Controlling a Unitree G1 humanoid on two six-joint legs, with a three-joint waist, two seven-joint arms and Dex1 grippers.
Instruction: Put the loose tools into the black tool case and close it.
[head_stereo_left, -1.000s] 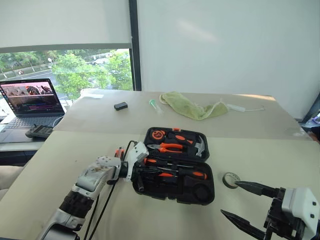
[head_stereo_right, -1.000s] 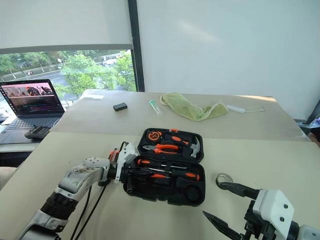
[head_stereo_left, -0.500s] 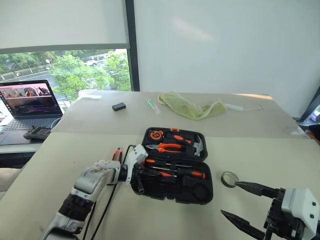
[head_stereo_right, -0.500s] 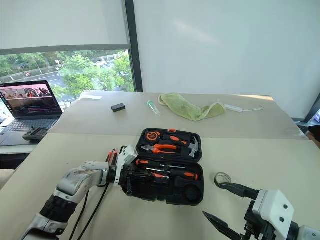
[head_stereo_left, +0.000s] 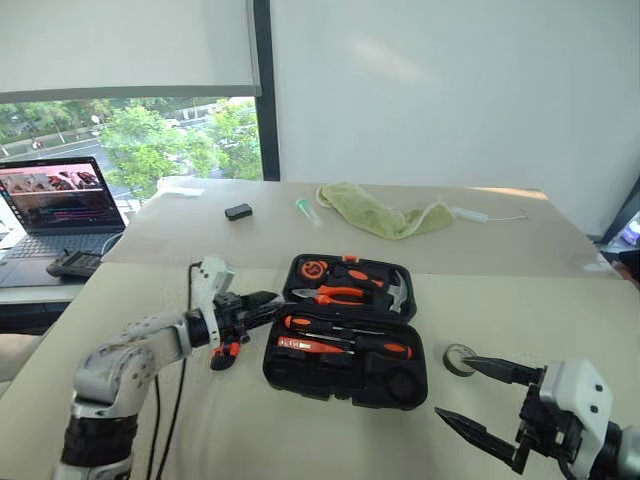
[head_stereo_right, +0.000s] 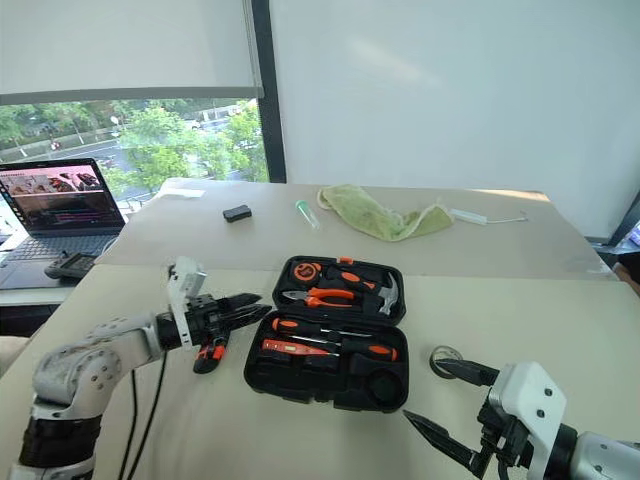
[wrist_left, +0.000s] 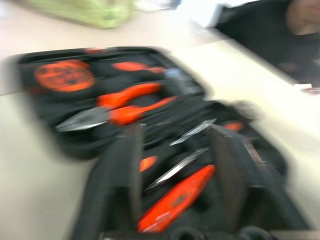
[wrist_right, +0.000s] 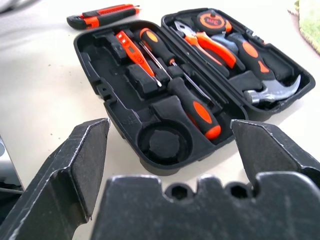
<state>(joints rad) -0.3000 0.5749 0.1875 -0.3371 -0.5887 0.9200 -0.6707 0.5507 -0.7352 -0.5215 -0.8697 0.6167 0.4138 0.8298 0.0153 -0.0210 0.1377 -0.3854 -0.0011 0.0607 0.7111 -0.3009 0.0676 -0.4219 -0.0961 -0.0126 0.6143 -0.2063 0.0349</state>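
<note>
My left gripper (head_stereo_right: 238, 308) has pulled back from the black tool case (head_stereo_right: 330, 342), fingers apart and empty. The utility knife (head_stereo_right: 210, 355) lies just beneath it, outside the case's left edge, nearest my left arm. The tape roll (head_stereo_right: 444, 360) sits by my open right gripper (head_stereo_right: 440, 405).

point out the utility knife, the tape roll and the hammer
utility knife (wrist_right: 102, 14): right wrist view, middle of its orange-black body
tape roll (head_stereo_left: 459, 358): left eye view, its ring's top face
hammer (wrist_right: 272, 92): right wrist view, its steel head
</note>
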